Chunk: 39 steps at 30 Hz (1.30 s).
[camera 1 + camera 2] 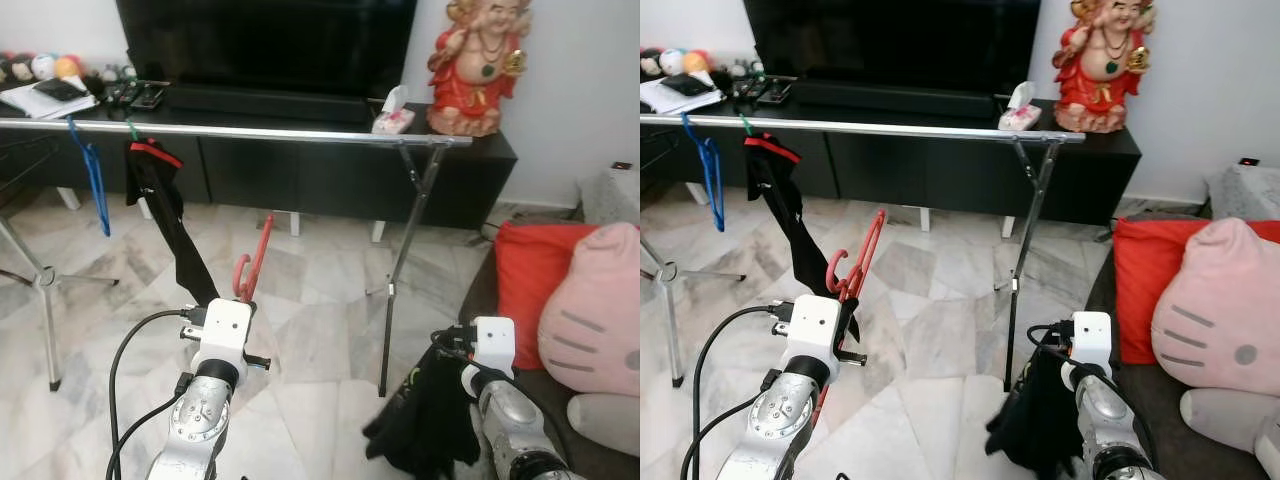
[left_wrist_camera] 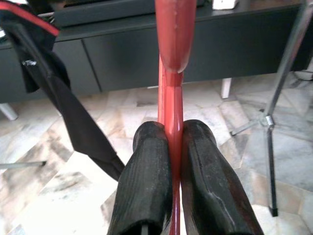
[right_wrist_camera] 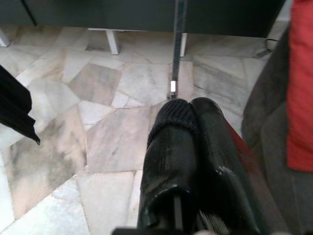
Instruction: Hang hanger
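A red hanger [image 1: 255,258] stands upright in my left gripper [image 2: 175,134], whose fingers [image 2: 146,181] are shut on its flat bar, hook uppermost. It is low in front of the silver clothes rail [image 1: 250,132], well beneath it. On the rail hang a blue hanger [image 1: 95,185] and a black garment with red trim [image 1: 165,215]. My right gripper [image 3: 188,115] is low at the right, beside the rack's leg, its fingers pressed together. A black cloth [image 1: 425,420] bunches around that arm; whether it is held is hidden.
The rack's crossed right legs [image 1: 400,270] stand between my arms, and a left leg [image 1: 45,300] at the far left. Behind the rail are a dark TV cabinet [image 1: 300,170] and a red statue [image 1: 480,65]. A red cushion [image 1: 530,275] and pink plush [image 1: 595,300] lie on the right.
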Motion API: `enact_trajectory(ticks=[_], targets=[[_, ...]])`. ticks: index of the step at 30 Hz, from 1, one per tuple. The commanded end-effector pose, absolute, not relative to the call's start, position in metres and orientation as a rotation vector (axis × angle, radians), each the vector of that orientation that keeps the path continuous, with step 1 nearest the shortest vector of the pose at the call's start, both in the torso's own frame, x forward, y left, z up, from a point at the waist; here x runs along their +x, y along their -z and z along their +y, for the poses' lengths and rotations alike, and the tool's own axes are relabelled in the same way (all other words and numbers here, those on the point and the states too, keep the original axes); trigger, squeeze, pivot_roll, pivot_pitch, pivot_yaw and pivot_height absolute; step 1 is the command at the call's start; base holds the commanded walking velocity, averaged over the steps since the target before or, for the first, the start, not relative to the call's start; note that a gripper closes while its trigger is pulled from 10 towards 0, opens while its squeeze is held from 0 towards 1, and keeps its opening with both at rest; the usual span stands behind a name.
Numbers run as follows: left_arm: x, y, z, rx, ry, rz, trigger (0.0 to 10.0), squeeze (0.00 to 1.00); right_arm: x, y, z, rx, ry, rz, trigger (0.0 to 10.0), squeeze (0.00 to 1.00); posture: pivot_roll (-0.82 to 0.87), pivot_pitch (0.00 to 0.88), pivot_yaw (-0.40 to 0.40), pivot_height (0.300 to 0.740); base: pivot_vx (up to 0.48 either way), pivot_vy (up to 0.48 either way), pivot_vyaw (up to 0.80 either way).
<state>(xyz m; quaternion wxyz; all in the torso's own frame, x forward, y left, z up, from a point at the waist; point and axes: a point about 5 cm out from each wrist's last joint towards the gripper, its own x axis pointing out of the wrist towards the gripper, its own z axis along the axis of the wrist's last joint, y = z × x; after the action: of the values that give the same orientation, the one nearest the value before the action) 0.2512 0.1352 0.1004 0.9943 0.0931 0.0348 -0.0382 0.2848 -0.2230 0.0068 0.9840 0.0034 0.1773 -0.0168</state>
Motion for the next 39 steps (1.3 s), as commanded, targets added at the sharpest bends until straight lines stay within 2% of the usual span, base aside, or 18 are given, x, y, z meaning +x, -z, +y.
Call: enact_trajectory(ticks=[1, 15, 39], targets=[[0.2532, -0.1060, 0.1329, 0.184, 0.084, 0.054, 10.0, 0.00, 0.2948, -0.0181, -0.2220, -0.004, 0.027, 0.308, 10.0, 0.00, 0.06, 0.000, -0.075, 0.716, 0.000, 0.240, 0.00], [0.2545, -0.1088, 0.1358, 0.177, 0.073, 0.051, 10.0, 0.00, 0.2965, -0.0192, -0.2204, -0.003, 0.026, 0.305, 10.0, 0.00, 0.06, 0.000, -0.072, 0.716, 0.000, 0.213, 0.00], [0.2550, -0.1102, 0.1349, 0.174, 0.073, 0.049, 10.0, 0.00, 0.3007, -0.0224, -0.2143, -0.014, 0.003, 0.293, 10.0, 0.00, 0.07, 0.000, -0.076, 0.716, 0.000, 0.328, 0.00]])
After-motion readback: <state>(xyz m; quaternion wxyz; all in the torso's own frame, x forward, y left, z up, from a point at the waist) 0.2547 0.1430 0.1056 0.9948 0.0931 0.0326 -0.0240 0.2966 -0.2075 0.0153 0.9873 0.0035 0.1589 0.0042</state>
